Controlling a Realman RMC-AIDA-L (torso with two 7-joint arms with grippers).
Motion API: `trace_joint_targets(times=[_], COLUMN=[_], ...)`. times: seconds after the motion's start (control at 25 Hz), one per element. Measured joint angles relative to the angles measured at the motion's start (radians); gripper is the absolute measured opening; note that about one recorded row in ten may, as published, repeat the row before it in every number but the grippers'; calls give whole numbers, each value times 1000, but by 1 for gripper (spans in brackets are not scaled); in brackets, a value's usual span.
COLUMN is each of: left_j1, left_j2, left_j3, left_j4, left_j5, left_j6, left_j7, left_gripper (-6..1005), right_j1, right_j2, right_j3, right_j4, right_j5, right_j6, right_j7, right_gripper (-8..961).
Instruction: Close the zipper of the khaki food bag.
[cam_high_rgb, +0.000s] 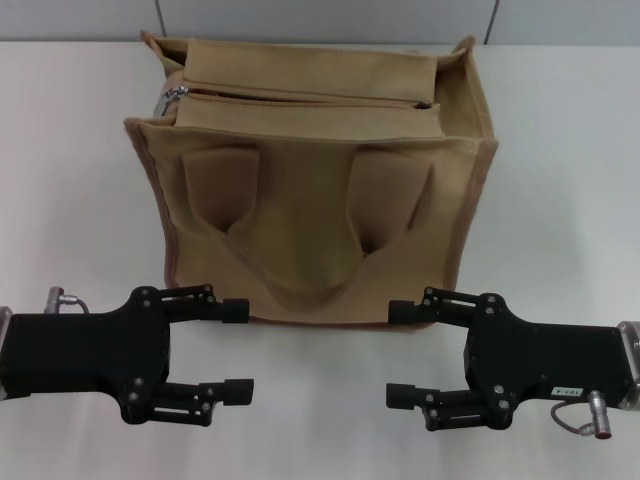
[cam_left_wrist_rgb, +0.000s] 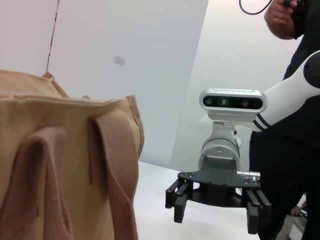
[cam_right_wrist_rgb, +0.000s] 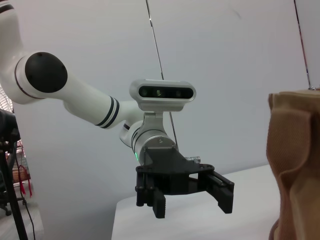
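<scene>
On your left, the left gripper (cam_high_rgb: 240, 350) sits low over the white bench (cam_high_rgb: 560, 200), just in front of the bag's lower left corner, with its two fingers spread wide and nothing between them. It points inward, toward the other arm, and touches nothing.

Moving to the middle, the khaki food bag (cam_high_rgb: 310, 190) stands upright on the bench, well back from you, front face toward the robot. The two ends of its looped handle (cam_high_rgb: 300, 285) strap hang against that face. Across the top panel runs the zipper (cam_high_rgb: 300, 97); a dark gap shows along most of its length, so it is not yet closed. The small silver pull tab (cam_high_rgb: 175, 95) rests at the bag's left end, near the corner.

On your right, the right gripper (cam_high_rgb: 402, 352) mirrors the first: low over the bench, just in front of the bag's lower right corner, fingers spread apart and empty, pointing inward. In the left wrist view, a person in dark clothes (cam_left_wrist_rgb: 290, 130) stands behind that arm.
</scene>
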Motion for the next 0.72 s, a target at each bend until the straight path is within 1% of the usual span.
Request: trace_joint_targets(times=[0.72], left_j1=[2], left_j2=[2], left_j3=[1], left_j4=[2], left_j5=[4], left_j6=[1], left_j7=[0], left_gripper=[778], right_j1=[3], right_j2=[0], right_j3=[0], right_j4=[-3], right_j5=[6], right_j6=[-5], right_j7=[0], right_gripper=[817])
